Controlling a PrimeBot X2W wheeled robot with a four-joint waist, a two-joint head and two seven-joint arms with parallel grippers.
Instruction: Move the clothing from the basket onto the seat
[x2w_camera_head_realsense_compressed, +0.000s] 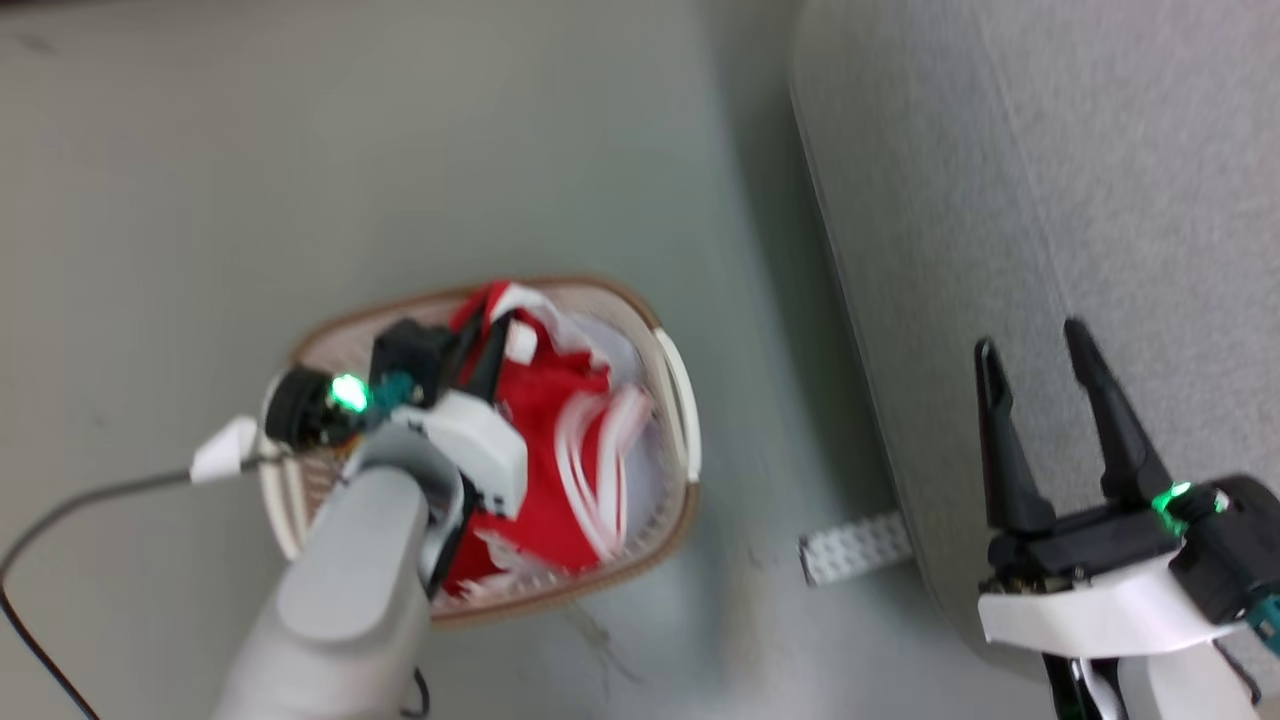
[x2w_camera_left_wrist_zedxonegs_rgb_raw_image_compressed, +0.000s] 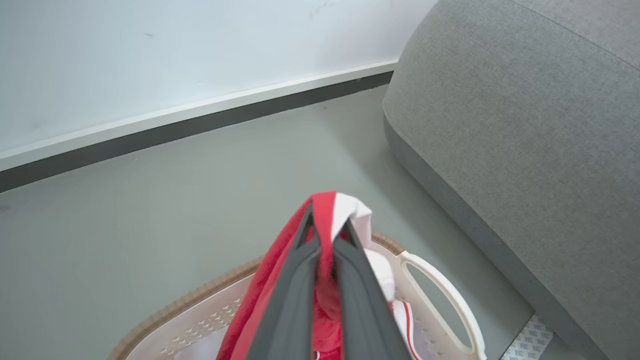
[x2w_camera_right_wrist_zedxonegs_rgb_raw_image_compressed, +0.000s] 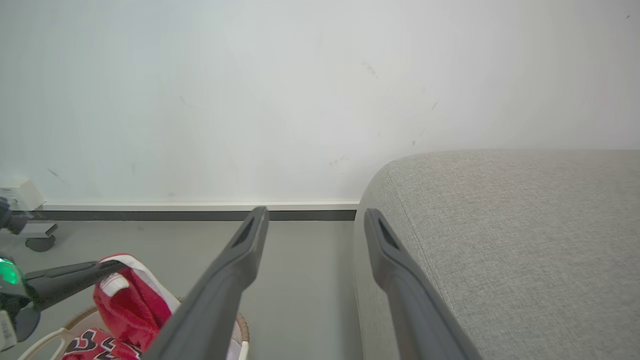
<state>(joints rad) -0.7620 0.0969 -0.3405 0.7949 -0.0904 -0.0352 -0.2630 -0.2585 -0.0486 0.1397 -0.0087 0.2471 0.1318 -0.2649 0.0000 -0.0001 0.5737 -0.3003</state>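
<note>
**1. Left gripper** (x2w_camera_left_wrist_zedxonegs_rgb_raw_image_compressed: 325, 225). Its two dark fingers are pressing nearly together and pinching a fold of red cloth with white trim at the tips. Nothing else is lying between them.

**2. Clothing** (x2w_camera_left_wrist_zedxonegs_rgb_raw_image_compressed: 260, 295). The pinched garment is hanging from the fingertips. Its long axis is running back along the fingers and down into the basket, where most of it is still lying. In the right wrist view a second red piece with black-and-white numbering is sitting lower in the basket, underneath the raised fold.

**3. Basket** (x2w_camera_head_realsense_compressed: 680, 400). It is standing on the floor (x2w_camera_head_realsense_compressed: 300, 150) directly under the left gripper, with one white handle facing the sofa.

**4. Right gripper** (x2w_camera_head_realsense_compressed: 1030, 340). Its fingers are standing wide apart and holding nothing. It is hovering at the sofa's near edge, well apart from the basket.

**5. Sofa** (x2w_camera_head_realsense_compressed: 1100, 180). It is lying to the robot's right of the basket, with a bare strip of floor between them. None of the clothing is resting on it yet.

**6. Wall** (x2w_camera_right_wrist_zedxonegs_rgb_raw_image_compressed: 300, 100). It is closing the scene behind the floor and the sofa.

**Note on the coming move.** The seat is lying to the right of the loaded fingers. The left arm is the one gripping the cloth, though the right arm is nearer the seat. The garment's trailing end probably needs to rise above the basket rim before it travels sideways.
</note>
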